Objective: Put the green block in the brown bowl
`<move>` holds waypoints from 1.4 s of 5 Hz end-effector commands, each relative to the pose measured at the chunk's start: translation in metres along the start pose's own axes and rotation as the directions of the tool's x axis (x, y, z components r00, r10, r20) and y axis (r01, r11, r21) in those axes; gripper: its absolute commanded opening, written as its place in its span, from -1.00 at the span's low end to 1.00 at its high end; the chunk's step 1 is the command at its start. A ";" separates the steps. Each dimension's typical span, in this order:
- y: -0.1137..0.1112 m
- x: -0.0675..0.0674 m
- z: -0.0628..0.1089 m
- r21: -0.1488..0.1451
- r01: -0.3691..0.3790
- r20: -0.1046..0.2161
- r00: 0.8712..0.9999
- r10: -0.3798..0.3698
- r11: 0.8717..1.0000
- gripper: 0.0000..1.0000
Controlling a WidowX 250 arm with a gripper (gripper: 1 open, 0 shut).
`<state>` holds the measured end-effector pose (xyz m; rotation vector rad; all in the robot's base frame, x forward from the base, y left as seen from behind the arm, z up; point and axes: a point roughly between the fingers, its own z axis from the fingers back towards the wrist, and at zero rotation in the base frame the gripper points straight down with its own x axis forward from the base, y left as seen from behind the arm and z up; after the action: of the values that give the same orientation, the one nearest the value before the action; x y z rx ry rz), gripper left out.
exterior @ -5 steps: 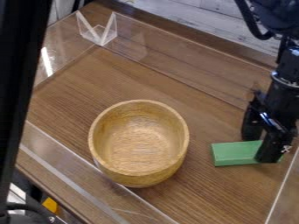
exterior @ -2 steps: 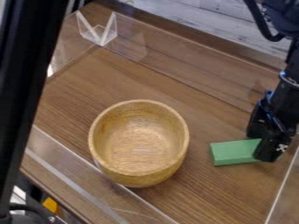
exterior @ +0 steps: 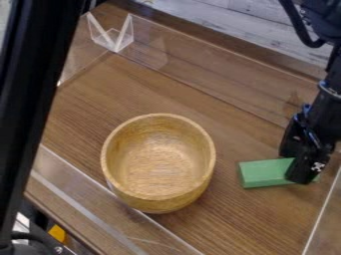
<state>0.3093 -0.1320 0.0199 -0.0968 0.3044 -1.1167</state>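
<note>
The green block lies flat on the wooden table, just right of the brown bowl, which stands upright with nothing in it. My black gripper points steeply down at the block's right end, its fingers low at the table. The jaws stand open, and one dark finger overlaps the block's right edge and hides it. I cannot tell whether the fingers touch the block.
A clear plastic wall rises close to the right of the gripper, and another runs along the table's front edge. A small clear stand sits at the back left. A dark post blocks the left of the view.
The gripper has rolled a little about its own axis while staying over the block's right end. The block has shifted slightly left; the bowl has not moved.
</note>
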 end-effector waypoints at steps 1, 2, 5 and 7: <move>0.004 -0.005 0.000 -0.002 -0.014 0.013 1.000 0.014 1.000 -1.00; -0.002 -0.001 0.001 -0.003 -0.009 0.013 1.000 0.009 1.000 -1.00; -0.018 0.000 0.005 -0.008 -0.008 0.000 1.000 0.008 1.000 -1.00; -0.005 -0.009 0.002 -0.054 -0.192 0.030 0.981 0.194 0.980 -1.00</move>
<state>0.2991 -0.1281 0.0214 -0.1311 0.3280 -0.9216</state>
